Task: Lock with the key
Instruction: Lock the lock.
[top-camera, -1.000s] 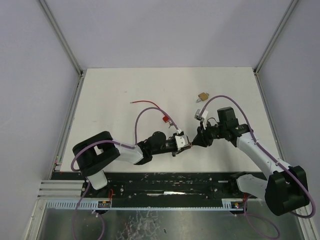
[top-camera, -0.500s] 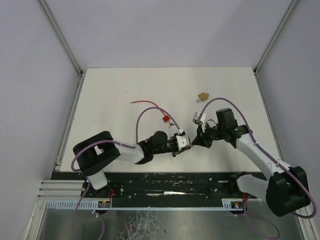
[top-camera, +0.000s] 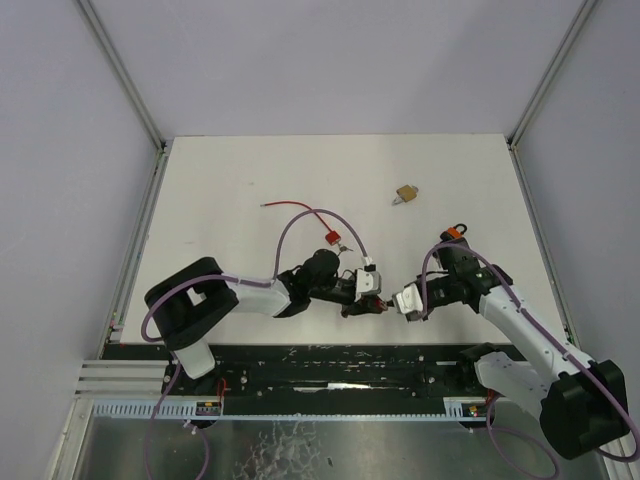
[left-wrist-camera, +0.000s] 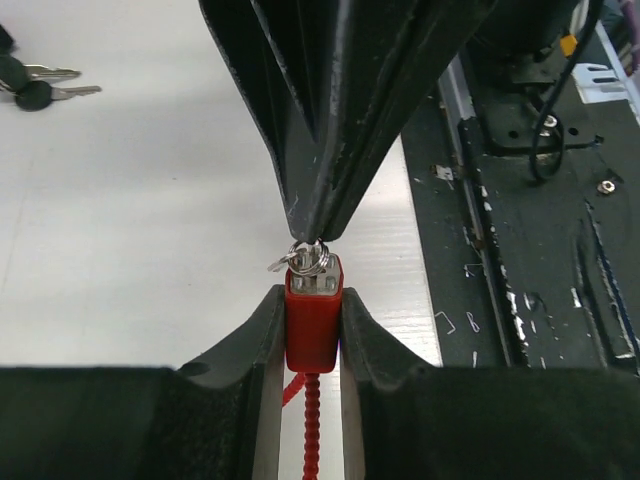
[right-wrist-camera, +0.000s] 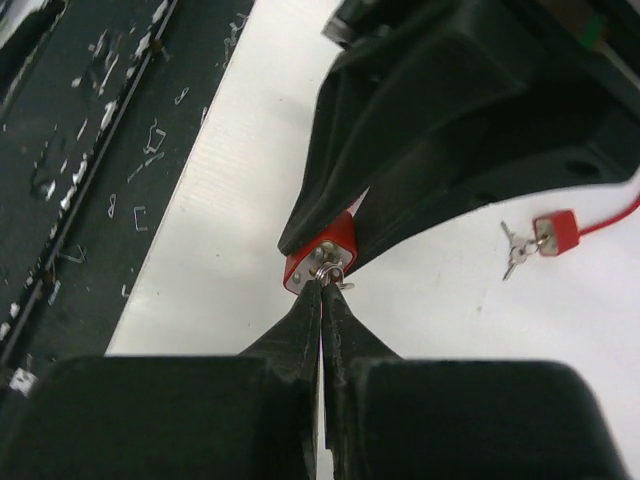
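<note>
A small red padlock (left-wrist-camera: 313, 310) with a red cable (left-wrist-camera: 308, 420) sits clamped between the fingers of my left gripper (left-wrist-camera: 312, 300), near the table's front edge (top-camera: 374, 297). A silver key with a ring (left-wrist-camera: 308, 260) sticks out of the lock's end face. My right gripper (right-wrist-camera: 324, 285) is shut on that key, fingertips against the lock (right-wrist-camera: 322, 252). In the top view the right gripper (top-camera: 392, 300) meets the left gripper (top-camera: 370, 292) from the right. The key's blade is hidden.
A second red padlock (top-camera: 330, 238) with keys and a red cable (top-camera: 300, 209) lies just behind the left gripper; it also shows in the right wrist view (right-wrist-camera: 555, 232). A brass padlock (top-camera: 405, 193) lies farther back. Two black-headed keys (left-wrist-camera: 30, 85) lie on the table. The dark rail (top-camera: 330, 360) runs along the front.
My right arm has swung toward the front edge and turned its wrist; its gripper still meets the lock from the right. My left gripper shifted slightly toward the front edge with the lock.
</note>
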